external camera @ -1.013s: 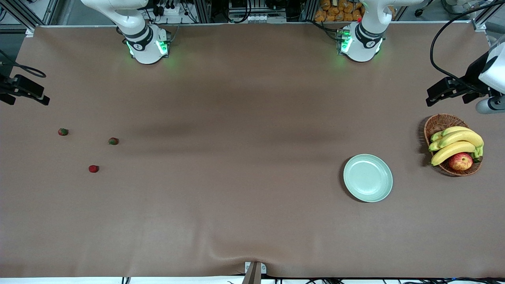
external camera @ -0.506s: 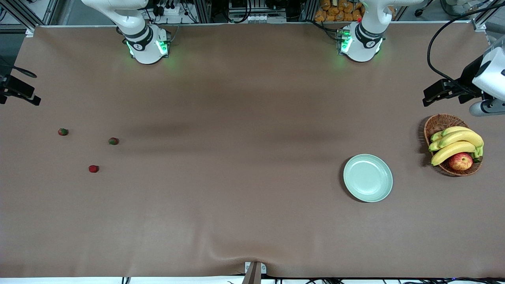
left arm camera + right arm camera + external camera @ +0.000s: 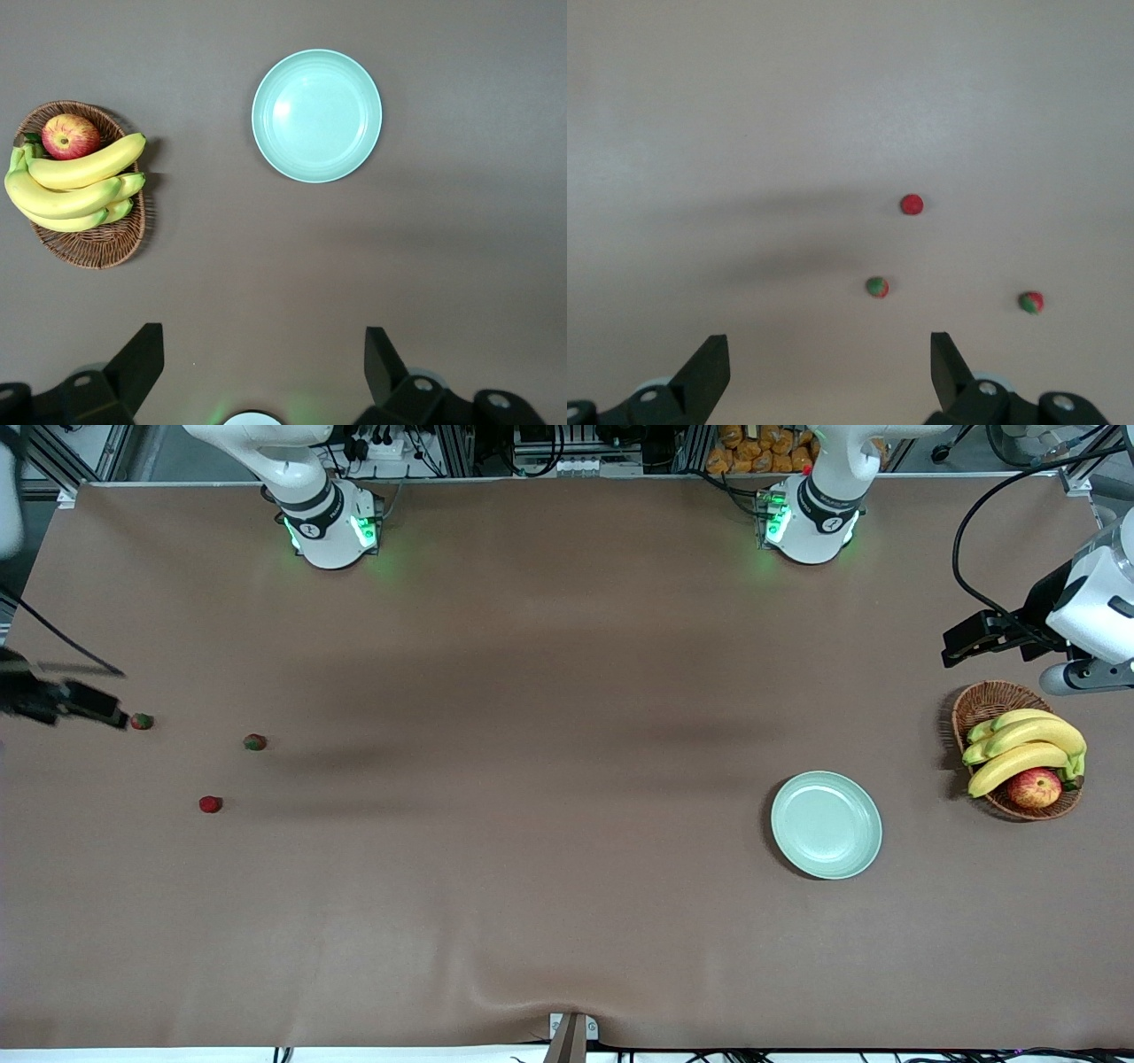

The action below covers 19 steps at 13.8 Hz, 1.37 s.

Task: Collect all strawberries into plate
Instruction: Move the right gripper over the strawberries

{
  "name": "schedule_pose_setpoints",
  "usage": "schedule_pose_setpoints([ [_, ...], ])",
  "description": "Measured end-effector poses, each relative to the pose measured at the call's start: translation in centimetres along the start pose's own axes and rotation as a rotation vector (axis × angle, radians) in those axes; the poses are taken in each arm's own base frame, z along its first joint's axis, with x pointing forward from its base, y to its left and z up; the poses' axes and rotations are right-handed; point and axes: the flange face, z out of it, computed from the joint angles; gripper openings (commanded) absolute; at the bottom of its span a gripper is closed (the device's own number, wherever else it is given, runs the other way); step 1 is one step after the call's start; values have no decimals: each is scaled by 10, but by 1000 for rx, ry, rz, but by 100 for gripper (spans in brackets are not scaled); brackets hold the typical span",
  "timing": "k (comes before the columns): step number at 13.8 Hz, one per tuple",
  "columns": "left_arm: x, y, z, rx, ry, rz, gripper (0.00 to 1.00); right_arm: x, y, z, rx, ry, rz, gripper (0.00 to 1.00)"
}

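Grippers (image 3: 257,372) (image 3: 824,372) open | plate (image 3: 864,850) bare | basket (image 3: 982,701): bananas (image 3: 1028,746), apple (image 3: 1034,787)

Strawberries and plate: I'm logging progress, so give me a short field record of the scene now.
strawberries: three, loose on the table at the right arm's end
plate: bare, toward the left arm's end
basket: beside plate, holds bananas and apple
right gripper: open, over the strawberries
left gripper: open, above the table beside the basket
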Motion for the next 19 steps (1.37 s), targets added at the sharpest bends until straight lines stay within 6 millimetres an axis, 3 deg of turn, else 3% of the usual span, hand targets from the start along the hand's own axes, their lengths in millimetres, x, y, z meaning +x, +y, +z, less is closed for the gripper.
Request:
schedule_pose_setpoints([
  [2, 0, 0, 0, 0, 0, 0, 100, 17, 8, 31, -6, -12, 12, 100],
  [6, 0, 0, 0, 0, 1, 1, 100, 27, 10, 87, -10, -112, 13, 100],
  [10, 2, 1, 2, 0, -3, 1, 100, 8, 22, 159, -5, -241, 33, 100],
  [19, 11, 2, 14, 0, -10, 1, 100, -44, 24, 282, -17, -236, 29, 100],
])
